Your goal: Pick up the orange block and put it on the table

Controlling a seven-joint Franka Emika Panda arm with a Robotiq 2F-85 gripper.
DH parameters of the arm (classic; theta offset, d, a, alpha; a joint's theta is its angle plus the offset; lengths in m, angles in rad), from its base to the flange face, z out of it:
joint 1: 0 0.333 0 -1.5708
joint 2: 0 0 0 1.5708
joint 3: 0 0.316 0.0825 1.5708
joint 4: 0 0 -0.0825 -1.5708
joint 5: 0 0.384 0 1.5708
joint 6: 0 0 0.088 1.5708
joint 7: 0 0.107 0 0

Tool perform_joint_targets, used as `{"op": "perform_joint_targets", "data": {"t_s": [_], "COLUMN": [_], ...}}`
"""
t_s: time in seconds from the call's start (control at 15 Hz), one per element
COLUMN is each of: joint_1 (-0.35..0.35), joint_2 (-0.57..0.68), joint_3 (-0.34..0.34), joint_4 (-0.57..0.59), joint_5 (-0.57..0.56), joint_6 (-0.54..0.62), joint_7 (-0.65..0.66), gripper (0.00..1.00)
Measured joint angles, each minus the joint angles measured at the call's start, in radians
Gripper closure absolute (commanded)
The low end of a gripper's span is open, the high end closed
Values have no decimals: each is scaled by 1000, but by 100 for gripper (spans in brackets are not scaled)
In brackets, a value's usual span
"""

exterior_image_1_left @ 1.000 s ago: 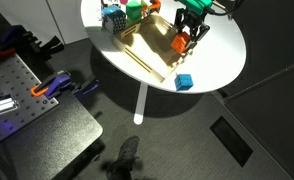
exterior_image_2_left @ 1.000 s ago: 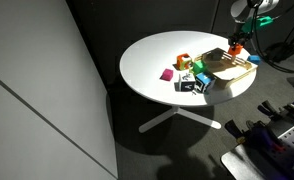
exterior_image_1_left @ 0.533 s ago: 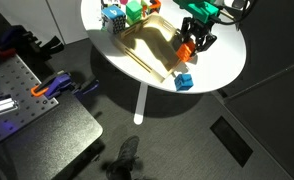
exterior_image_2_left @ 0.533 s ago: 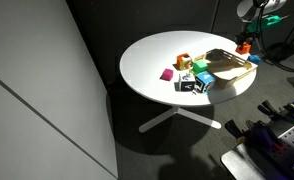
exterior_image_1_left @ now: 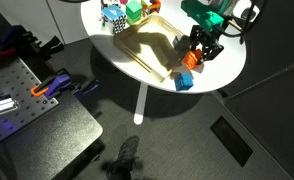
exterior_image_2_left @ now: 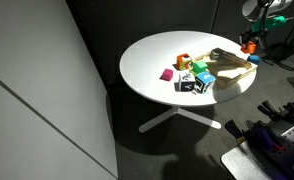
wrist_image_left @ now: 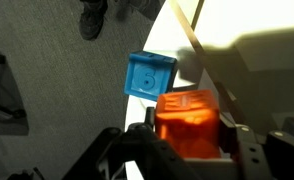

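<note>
My gripper [exterior_image_1_left: 195,58] is shut on the orange block [exterior_image_1_left: 193,60], holding it well above the round white table [exterior_image_1_left: 222,70], beside the wooden tray's edge. In the wrist view the orange block [wrist_image_left: 187,122] sits between my fingers [wrist_image_left: 185,140], with the blue cube [wrist_image_left: 149,77] on the table just beyond it. In an exterior view the gripper [exterior_image_2_left: 249,45] hangs over the table's far right rim [exterior_image_2_left: 137,75] with the orange block [exterior_image_2_left: 249,47]. The blue cube [exterior_image_1_left: 184,82] lies near the table's front edge.
A light wooden tray [exterior_image_1_left: 147,45] lies on the table. Green and other coloured blocks [exterior_image_1_left: 127,12] stand at its back end, also seen in an exterior view [exterior_image_2_left: 190,75]. A dark bench with clamps [exterior_image_1_left: 27,100] stands beside the table.
My gripper has carried the orange block out of the tray, sideways toward the table's rim and nearer the blue cube.
</note>
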State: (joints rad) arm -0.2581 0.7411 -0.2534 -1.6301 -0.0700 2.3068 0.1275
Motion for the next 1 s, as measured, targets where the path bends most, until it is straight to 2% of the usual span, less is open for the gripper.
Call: {"op": "perform_joint_targets", "data": {"t_s": [0.4,0.53,0.67,0.8,1.0], "joint_1": [-2,-2,-2,-2,2], "joint_2": [72,94,111,121,123], "joint_3": [0,0,0,0,0], "joint_4": [65,86,100,109,110], "joint_5": [7,7,7,7,7], "joint_6": [29,32,37,41,43], "joint_7": [49,57,63,65,65], "gripper": [68,17,15,1,0]}}
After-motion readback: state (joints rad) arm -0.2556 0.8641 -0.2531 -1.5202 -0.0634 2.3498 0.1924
